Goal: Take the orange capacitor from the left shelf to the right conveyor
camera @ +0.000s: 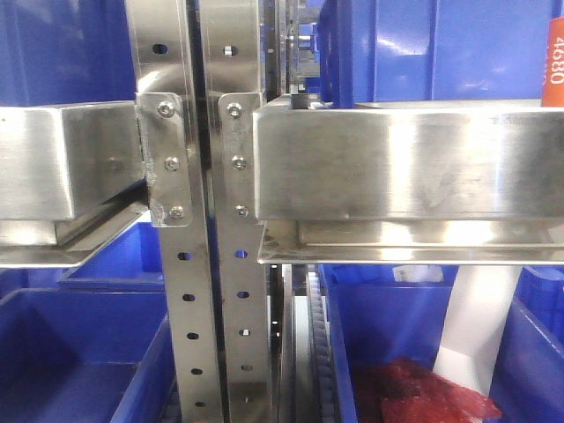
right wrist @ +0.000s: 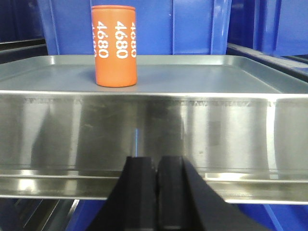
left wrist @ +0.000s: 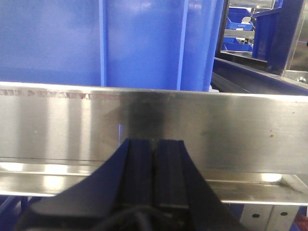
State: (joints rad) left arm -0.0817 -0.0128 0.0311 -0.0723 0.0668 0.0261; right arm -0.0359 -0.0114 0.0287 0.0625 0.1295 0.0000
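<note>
The orange capacitor (right wrist: 114, 45), marked "4680" in white, stands upright on a steel tray (right wrist: 202, 72) of the right shelf (camera: 211, 176). In the front view only a sliver of the capacitor (camera: 554, 62) shows at the right edge. My right gripper (right wrist: 157, 161) is shut and empty, below the tray's front wall and a little right of the capacitor. My left gripper (left wrist: 154, 143) is shut too, with nothing in it, close against a steel shelf rail (left wrist: 192, 130). The right conveyor is out of view.
Blue bins (camera: 79, 352) fill the shelf above and below. One lower bin holds dark red bags (camera: 423, 392) and a white sheet (camera: 476, 326). Perforated steel uprights (camera: 198, 308) with bolted brackets stand at centre left.
</note>
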